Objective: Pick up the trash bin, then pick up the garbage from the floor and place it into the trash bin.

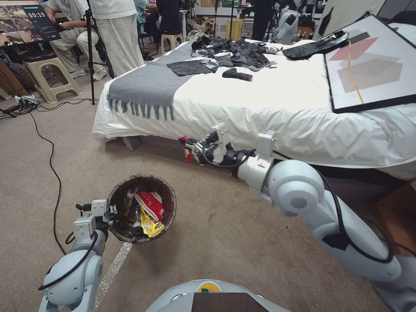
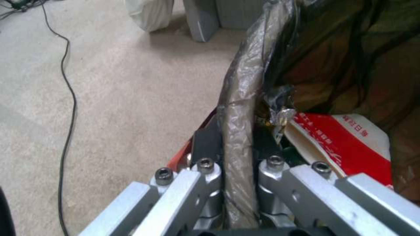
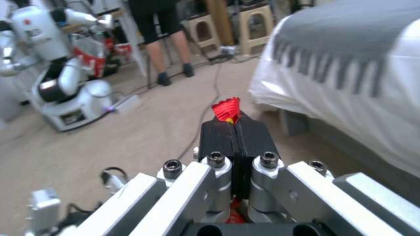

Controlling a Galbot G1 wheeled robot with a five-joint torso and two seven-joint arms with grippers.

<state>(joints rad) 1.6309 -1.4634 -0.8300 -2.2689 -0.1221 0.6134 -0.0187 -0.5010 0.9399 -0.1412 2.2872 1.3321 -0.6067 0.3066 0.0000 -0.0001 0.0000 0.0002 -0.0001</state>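
- While the left gripper (image 1: 113,212) pinches the trash bin (image 1: 142,208) rim, the right gripper (image 1: 190,149), clamped on a red wrapper (image 3: 227,109), hangs above carpet.
- Bin lies at 7 o'clock from it, mouth upward.

I read "00:19" in white digits on the dark screen (image 1: 27,22) at the room's far left; white characters on the red wrapper (image 2: 350,141) are too blurred to read.
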